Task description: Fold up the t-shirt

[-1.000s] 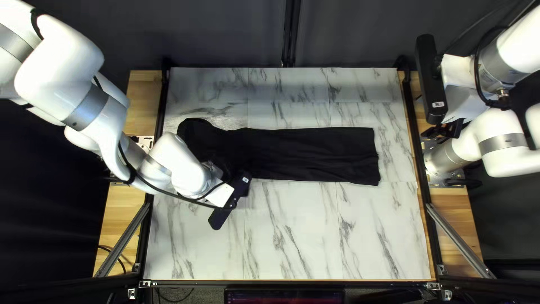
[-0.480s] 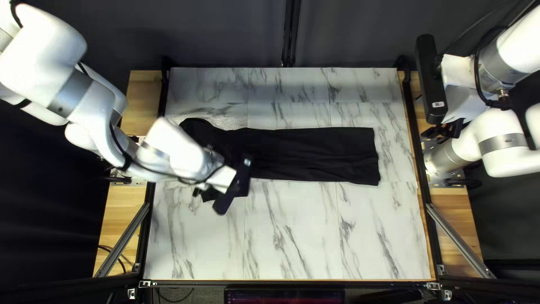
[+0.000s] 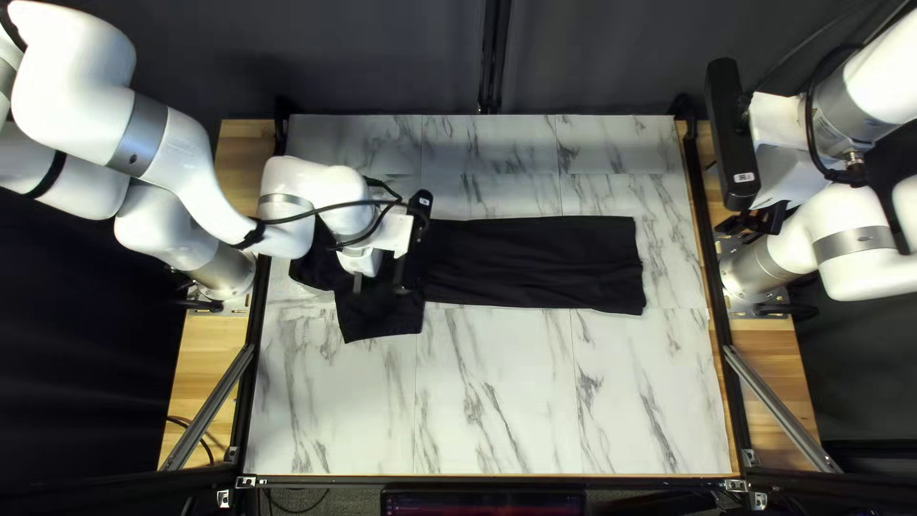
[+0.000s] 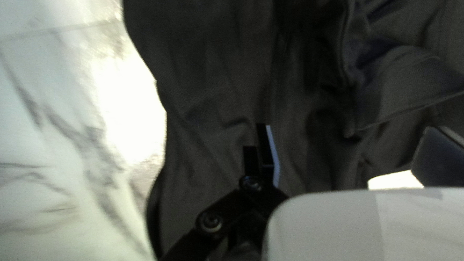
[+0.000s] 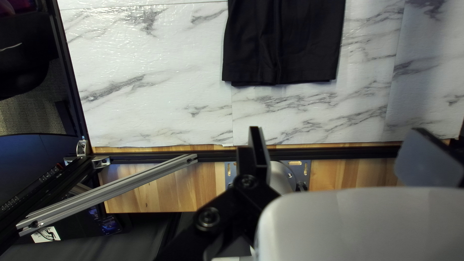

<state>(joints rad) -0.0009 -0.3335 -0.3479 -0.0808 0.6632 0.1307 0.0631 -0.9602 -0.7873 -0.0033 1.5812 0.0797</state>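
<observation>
A: Where's the T-shirt?

B: The black cloth T-shirt (image 3: 535, 263) lies on the white, grey-veined marble-look counter (image 3: 535, 401). It makes a long strip, its straight end toward the right of the top left view; the other end is wider and rumpled, with a flap (image 3: 377, 320) reaching toward the near edge.

A: Anything in the way there?

B: The white, grey-banded left arm (image 3: 172, 143) covers part of the T-shirt's rumpled end. Its left gripper (image 3: 379, 280) is over that end, fingers spread apart. I can't tell whether they touch the cloth.

A: And the other one?

B: The right gripper (image 3: 755, 223) is beyond the T-shirt's straight end, well apart from it, fingers also spread, with nothing gripped. The white right arm (image 3: 845, 239) leaves the cloth uncovered.

A: What else is around the T-shirt?

B: Pale wooden strips (image 3: 778, 373) run past both of its ends, outside black metal rails (image 3: 728, 354). A silver diagonal bar (image 3: 781, 406) crosses the wood on each side, nearer the near edge than the T-shirt. Beyond its far side hangs a dark curtain (image 3: 373, 57); past its near side, off the counter, is a dark screen (image 3: 482, 503).
</observation>
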